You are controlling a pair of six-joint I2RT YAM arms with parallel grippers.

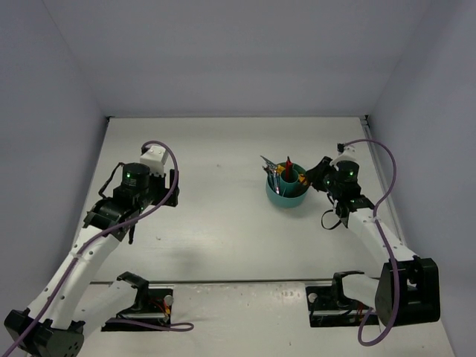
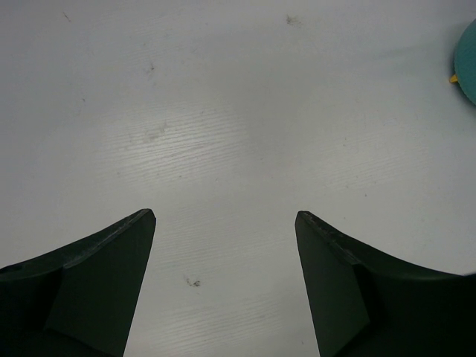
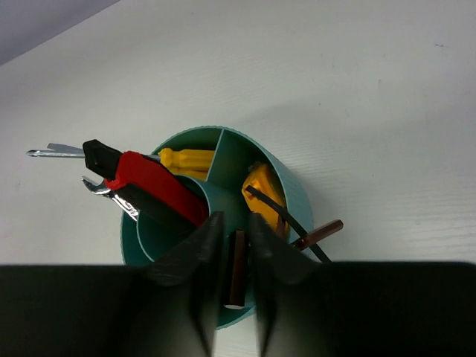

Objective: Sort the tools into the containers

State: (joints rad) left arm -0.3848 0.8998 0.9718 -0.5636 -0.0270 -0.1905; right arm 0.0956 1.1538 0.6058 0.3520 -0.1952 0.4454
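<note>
- Left gripper (image 2: 224, 216): released. Its two dark fingers stand wide apart at the bottom of the left wrist view, and the white table (image 2: 223, 89) shows between them.
- Teal tub (image 1: 277, 199): stands upright on the table, right of centre in the top view. In the left wrist view only a sliver of it shows at the upper right edge.
- Right gripper (image 3: 234, 223): sits over the near rim of the tub, at lower centre of the right wrist view. The jaws are almost together, one on each side of a dark brown rod (image 3: 238, 268) standing in the tub. Whether they clamp the rod or only flank it cannot be told.
- Red-and-black-handled tool (image 3: 152, 186): lies in the left part of the tub, leaning out over the rim toward the upper left.
- Silver wrenches (image 3: 56, 152): their ends project past the left rim, just beside that tool.
- Yellow-handled screwdriver (image 3: 187, 159): lies left of the upper divider wall, behind the red handle.
- Yellow tape measure (image 3: 264, 192): sits in the compartment right of that wall.
- Dark hex key (image 3: 286, 216): runs across the tape measure and out over the right rim.
</note>
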